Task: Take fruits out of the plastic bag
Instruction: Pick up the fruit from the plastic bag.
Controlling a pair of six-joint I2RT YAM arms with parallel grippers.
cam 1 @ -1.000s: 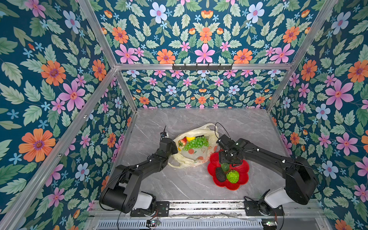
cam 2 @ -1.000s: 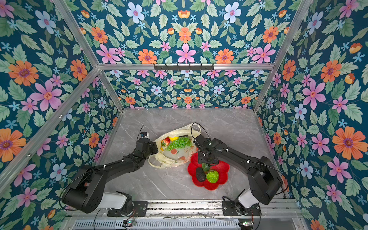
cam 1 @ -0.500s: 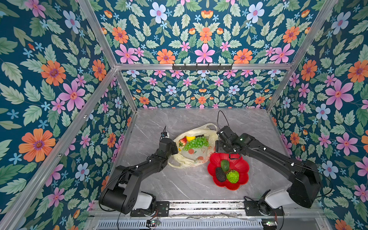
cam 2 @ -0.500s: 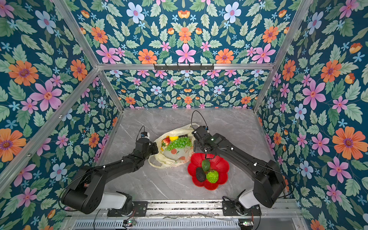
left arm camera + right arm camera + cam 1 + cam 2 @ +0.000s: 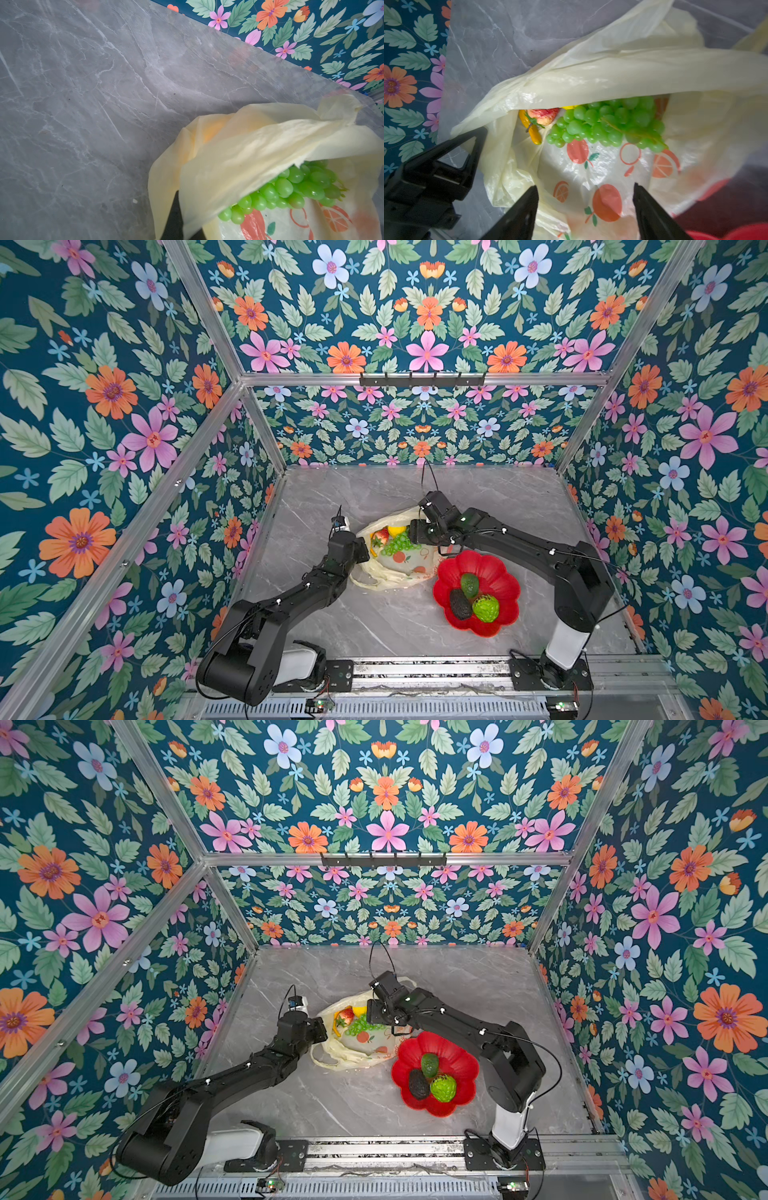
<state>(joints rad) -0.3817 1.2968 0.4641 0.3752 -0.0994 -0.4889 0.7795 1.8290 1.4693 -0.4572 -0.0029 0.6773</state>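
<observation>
The pale yellow plastic bag [image 5: 401, 570] [image 5: 361, 1048] lies mid-table with its mouth held up. Inside it show the fruits: a green grape bunch [image 5: 608, 122] [image 5: 400, 543], a red strawberry [image 5: 544, 116], a yellow banana [image 5: 532, 133] and a lemon [image 5: 397, 529]. My left gripper [image 5: 360, 549] [image 5: 182, 220] is shut on the bag's upper edge [image 5: 249, 145], lifting it over the grapes [image 5: 291, 187]. My right gripper [image 5: 584, 187] [image 5: 415, 533] stands open just above the bag's printed lower sheet, short of the grapes, with nothing between its fingers.
A red flower-shaped dish [image 5: 500, 572] [image 5: 461, 1056] sits right of the bag, holding two dark avocados [image 5: 469, 584] [image 5: 459, 603] and a bumpy bright green fruit [image 5: 485, 608]. Floral walls close in the grey marble table [image 5: 374, 626] on three sides.
My right gripper has swung from above the red dish back and left to the bag's mouth, its jaws narrowing slightly. The left arm has held still with the bag edge.
</observation>
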